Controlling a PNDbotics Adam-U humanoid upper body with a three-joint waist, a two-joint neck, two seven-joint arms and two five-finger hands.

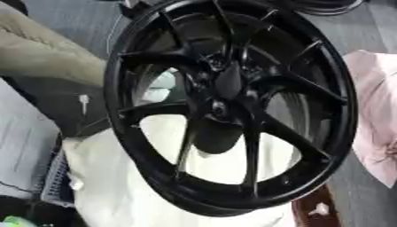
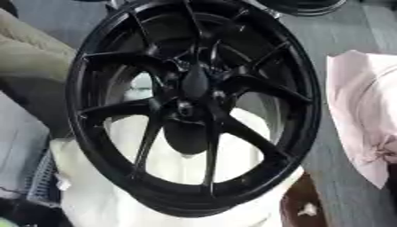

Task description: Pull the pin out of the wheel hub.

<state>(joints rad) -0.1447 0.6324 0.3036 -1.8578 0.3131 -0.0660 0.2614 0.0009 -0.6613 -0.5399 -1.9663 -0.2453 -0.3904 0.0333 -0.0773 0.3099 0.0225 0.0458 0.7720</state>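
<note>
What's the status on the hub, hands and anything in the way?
Hands: neither clearly visible. Wheel black, tilted, resting on a white cloth; hub dark, pin not discernible. Pink cloth on the right, clear of the wheel.

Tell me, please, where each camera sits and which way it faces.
Left eye view: in the robot's head, looking down at the black wheel and its hub; no arm or hand can be made out.
Right eye view: beside it, facing the same way; again no hand.
Shared: the wheel, the white cloth under it, the pink cloth at right.
</note>
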